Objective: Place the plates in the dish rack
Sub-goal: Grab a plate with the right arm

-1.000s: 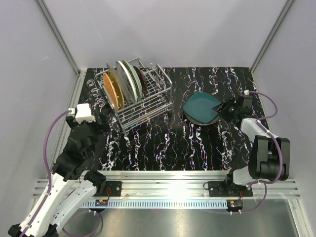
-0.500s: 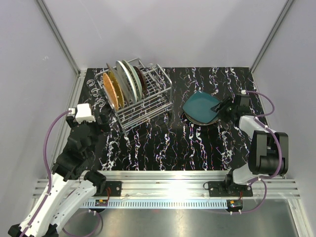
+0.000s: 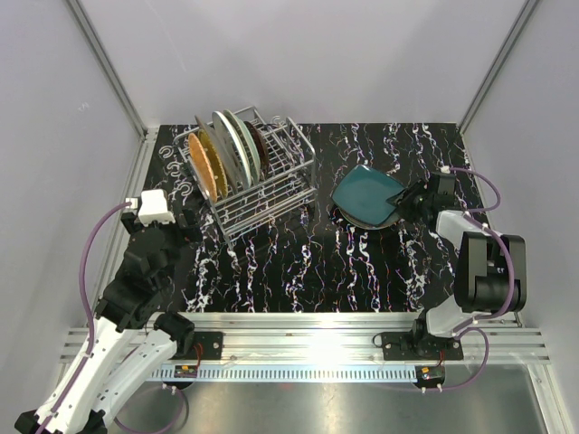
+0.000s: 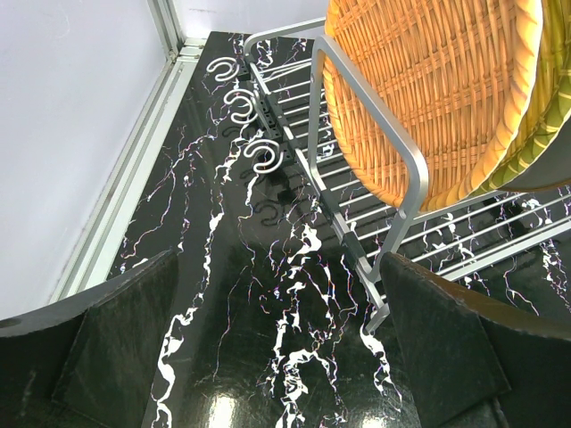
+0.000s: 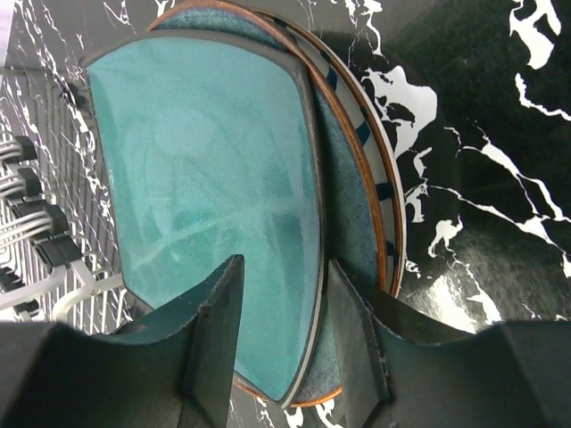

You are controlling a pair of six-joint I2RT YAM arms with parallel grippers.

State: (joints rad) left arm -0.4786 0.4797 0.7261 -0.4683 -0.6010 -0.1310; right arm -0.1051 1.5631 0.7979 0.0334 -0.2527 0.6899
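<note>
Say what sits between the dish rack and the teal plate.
Nothing: the top view shows only bare marbled table between dish rack and teal plate.

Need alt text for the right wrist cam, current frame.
The right gripper straddles the rim of a dark teal plate; whether it grips is unclear. That plate sits over a round plate with a copper rim and blue stripes, on the black marbled table, with the dish rack at the left edge.

The orange woven plate [image 4: 428, 89] runs off the upper right edge of the left wrist view; under the teal plate [image 5: 205, 196], a second plate [image 5: 379, 214] shows only its rim.
</note>
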